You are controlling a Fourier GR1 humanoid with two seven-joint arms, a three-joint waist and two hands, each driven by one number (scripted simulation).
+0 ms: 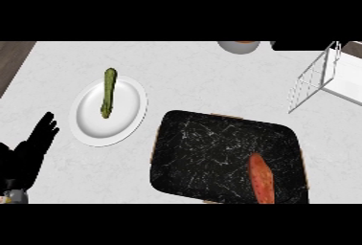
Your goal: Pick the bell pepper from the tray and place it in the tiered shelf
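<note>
Left hand [34,143] rests by the counter's left edge, fingers straight; an orange-red pepper [261,178] lies on the black tray [205,143].

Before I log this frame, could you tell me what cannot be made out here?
- Right hand: absent from the head view.
- Tiered shelf: cut off by the right edge.
- Orange-red vegetable on the tray: lower end cut off.
- Bowl: mostly beyond the top edge.
</note>
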